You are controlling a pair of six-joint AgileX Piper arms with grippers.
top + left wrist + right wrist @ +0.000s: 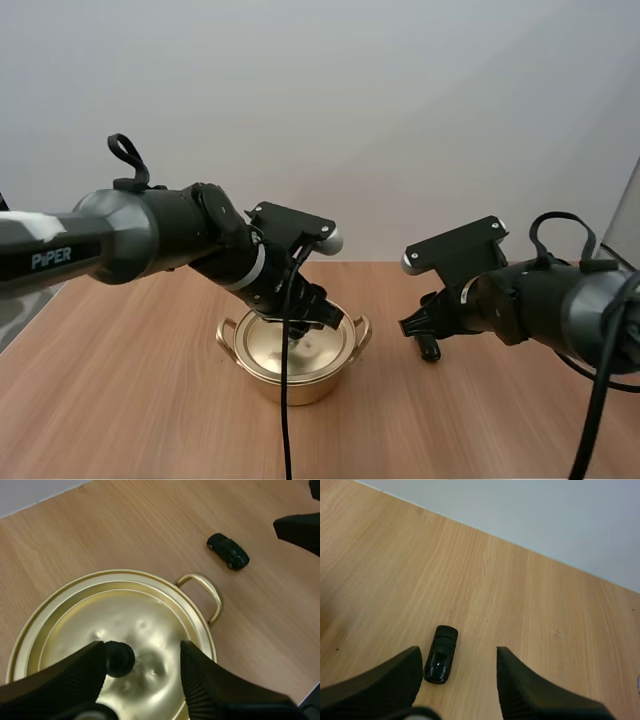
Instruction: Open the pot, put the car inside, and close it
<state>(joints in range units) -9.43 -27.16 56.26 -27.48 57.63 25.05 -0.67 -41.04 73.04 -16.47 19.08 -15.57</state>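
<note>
Wooden table (100, 400), pale wall behind. Item one — gold pot (300, 385), lid (125, 615) seated, black knob (120, 658) at its centre. Left gripper (145, 652): fingers spread over the lid, knob below the fingertips, nearer one ribbed face, the other face well clear. Item two — small black car (440, 654), on bare wood near the pot's side handle (207, 592), outside the pot. Right gripper (459, 652): fingers spread, well above the car, which sits toward one finger rather than midway.

Hazards, as judged: the knob is off-centre in the left span, so closing may drag the lid sideways, or catch only the knob's edge and drop the lid on lifting. The car is off-centre too; a descending finger may land on its roof or nudge it, and on wheels it would likely roll away. Obstructions: the lid bars the pot's mouth until lifted; both arms work close together, so a lid carried toward the car side risks meeting the right gripper
</note>
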